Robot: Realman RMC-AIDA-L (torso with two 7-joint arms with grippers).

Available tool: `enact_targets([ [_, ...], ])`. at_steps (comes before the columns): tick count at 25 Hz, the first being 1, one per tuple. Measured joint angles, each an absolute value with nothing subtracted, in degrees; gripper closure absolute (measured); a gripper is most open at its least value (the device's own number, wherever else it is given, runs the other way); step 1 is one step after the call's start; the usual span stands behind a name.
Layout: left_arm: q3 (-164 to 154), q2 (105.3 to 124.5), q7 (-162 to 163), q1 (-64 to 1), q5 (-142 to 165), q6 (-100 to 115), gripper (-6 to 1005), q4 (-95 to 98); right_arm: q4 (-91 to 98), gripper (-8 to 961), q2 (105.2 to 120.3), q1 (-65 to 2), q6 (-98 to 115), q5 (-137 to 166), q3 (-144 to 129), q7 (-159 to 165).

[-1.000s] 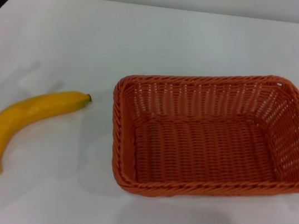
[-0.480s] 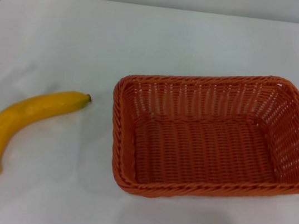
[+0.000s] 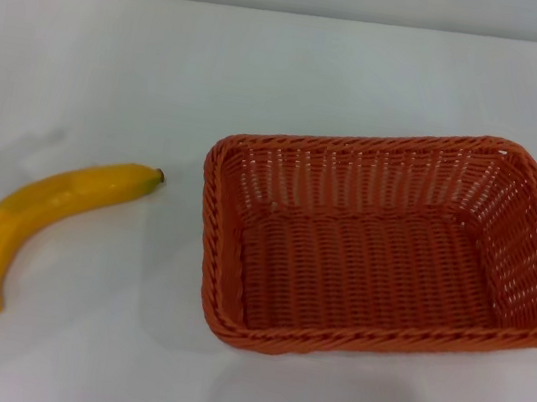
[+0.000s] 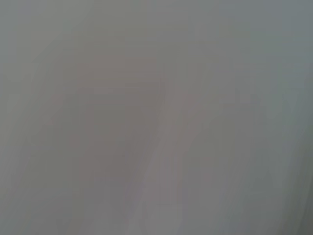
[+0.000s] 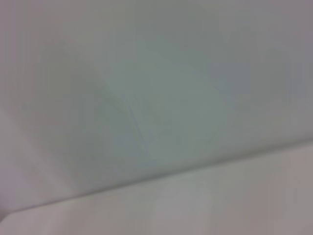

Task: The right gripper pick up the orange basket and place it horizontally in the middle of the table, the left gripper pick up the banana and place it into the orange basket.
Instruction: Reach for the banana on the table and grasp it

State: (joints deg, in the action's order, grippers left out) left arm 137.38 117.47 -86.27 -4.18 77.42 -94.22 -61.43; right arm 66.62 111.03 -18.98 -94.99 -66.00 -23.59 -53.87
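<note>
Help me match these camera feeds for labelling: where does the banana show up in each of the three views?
Head view: the banana lies on the table at the left, apart from the orange basket to its right, dark stem tip toward the basket.
Left wrist view: not in it; only a blank pale surface.
Right wrist view: not in it; only a pale surface and an edge line.
Shared landmark: none I can confirm beyond pale surfaces.

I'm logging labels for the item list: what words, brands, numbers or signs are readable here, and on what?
None: no readable text in any view.
The banana shows plain yellow skin, no sticker.
The orange basket shows only weave, no tag.
The table is unmarked; both wrist views show blank surfaces.
</note>
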Motion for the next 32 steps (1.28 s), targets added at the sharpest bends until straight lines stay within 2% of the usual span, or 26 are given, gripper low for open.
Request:
enact_targets([
  [4,141.4,117.03,-72.8,-6.5,92.2,-94.1,194,-73.7,65.0,562,111.39,-19.1,-94.8,-66.1,-19.0,-59.0],
  [7,141.6,115.95,-66.0,-9.6,104.4,-95.9,194,-81.3,62.6,562,111.10,-18.8,-94.7,-66.2,-16.8,-61.0],
  [12,141.4,113.40,-61.6,-16.8,118.4,-100.5,194,-84.9,59.2,562,110.15,-18.4,-94.8,-66.9,-14.9,-62.8],
  [15,140.7,112.82,-60.9,-20.9,127.0,-102.5,194,-84.6,59.1,562,110.25,-18.4,-94.8,-67.3,-14.8,-62.9],
  [22,135.9,113.92,-62.9,-25.7,140.2,-101.2,195,-80.9,58.4,562,110.79,-18.4,-94.6,-68.1,-14.8,-62.8],
  [32,131.0,116.00,-66.6,-25.5,144.0,-92.7,195,-72.8,57.8,561,110.88,-18.1,-94.8,-68.3,-14.7,-61.9],
])
